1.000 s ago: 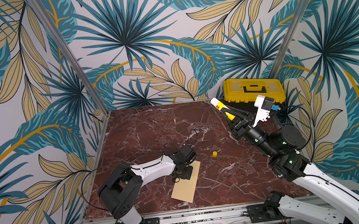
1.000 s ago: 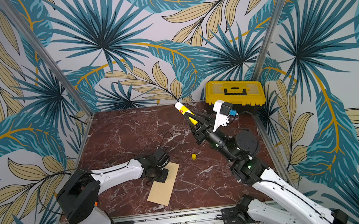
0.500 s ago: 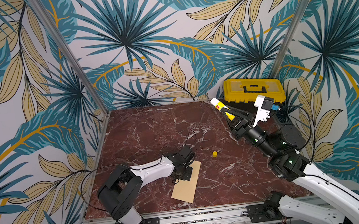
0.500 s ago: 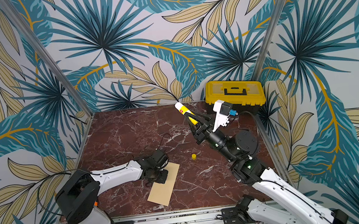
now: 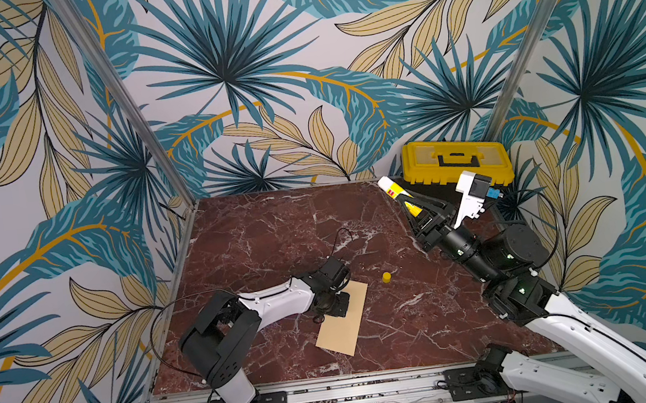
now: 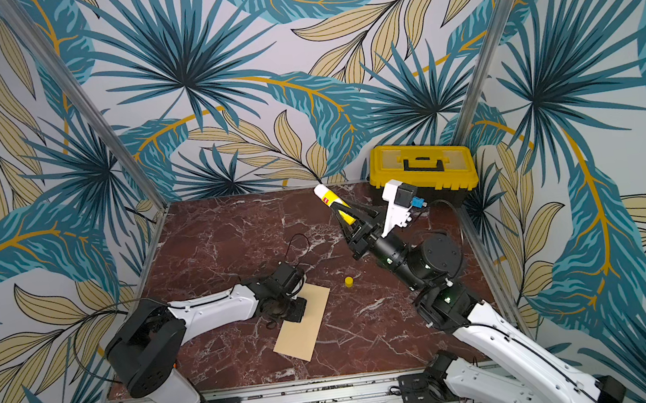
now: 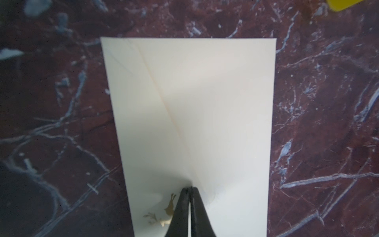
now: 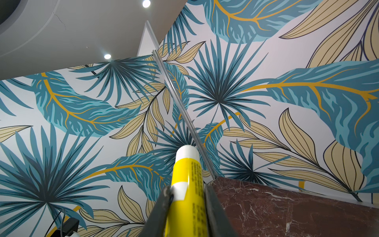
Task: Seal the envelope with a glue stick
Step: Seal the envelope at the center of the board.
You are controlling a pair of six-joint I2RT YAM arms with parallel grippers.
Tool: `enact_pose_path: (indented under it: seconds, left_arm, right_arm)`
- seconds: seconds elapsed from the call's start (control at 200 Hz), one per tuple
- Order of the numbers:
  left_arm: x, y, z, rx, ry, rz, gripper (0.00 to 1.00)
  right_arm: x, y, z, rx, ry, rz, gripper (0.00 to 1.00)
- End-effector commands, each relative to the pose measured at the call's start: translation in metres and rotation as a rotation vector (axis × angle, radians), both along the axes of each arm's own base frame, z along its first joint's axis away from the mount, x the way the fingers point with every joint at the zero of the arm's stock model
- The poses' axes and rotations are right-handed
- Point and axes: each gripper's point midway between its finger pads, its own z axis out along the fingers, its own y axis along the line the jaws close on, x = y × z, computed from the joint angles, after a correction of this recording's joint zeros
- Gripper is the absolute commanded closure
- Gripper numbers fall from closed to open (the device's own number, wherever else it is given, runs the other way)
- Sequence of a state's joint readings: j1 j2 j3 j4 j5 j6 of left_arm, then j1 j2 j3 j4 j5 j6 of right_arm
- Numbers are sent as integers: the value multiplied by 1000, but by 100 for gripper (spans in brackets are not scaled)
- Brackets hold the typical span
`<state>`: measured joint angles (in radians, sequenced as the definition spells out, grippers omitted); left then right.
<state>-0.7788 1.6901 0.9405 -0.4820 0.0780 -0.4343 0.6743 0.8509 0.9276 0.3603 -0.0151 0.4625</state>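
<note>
The tan envelope lies flat on the marble table, toward its front. My left gripper hangs low over the envelope's far left part. In the left wrist view the envelope looks pale, and the left gripper is shut, its tips resting on the paper with nothing between them. My right gripper is raised near the back right and shut on the glue stick. The stick's white end points up toward the back wall.
A small yellow cap stands on the table to the right of the envelope. A yellow-lidded toolbox sits in the back right corner, just behind the right gripper. Patterned walls close three sides.
</note>
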Motion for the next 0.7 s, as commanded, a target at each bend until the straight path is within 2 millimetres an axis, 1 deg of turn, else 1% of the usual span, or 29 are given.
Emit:
enact_pose_path:
  seconds: [0.0,0.065,0.12,0.26,0.336,0.441,0.496,0.586,0.646,0.691]
  left_arm:
    - [-11,20,6,86,35,-7,91]
    - [-12,20,16,76,26,-7,91]
    - [-14,19,21,71,28,-10,91]
    - [-22,16,17,59,46,-15,91]
    - [-26,15,10,59,58,-14,91]
    - [-26,14,-1,47,57,-2,91]
    - [-28,14,-12,50,74,0,91]
    - [-35,20,-34,79,111,7,91]
    - [-40,24,-44,92,128,12,92]
    - [-43,27,-47,97,134,14,92]
  right_arm:
    - [-4,-1,5,0,-18,1,100]
    - [-3,-1,3,-1,-14,0,100]
    - [-3,-1,2,0,-13,1,100]
    - [-3,0,1,0,-15,1,100]
    - [-3,-1,2,1,-15,1,100]
    - [-3,-1,0,-1,-11,-1,100]
    - [-3,-1,0,0,-10,0,100]
    - [-3,-1,0,0,-9,3,100]
    - [-3,-1,0,-1,-11,-1,100]
    - [-4,-2,0,-1,-12,0,100]
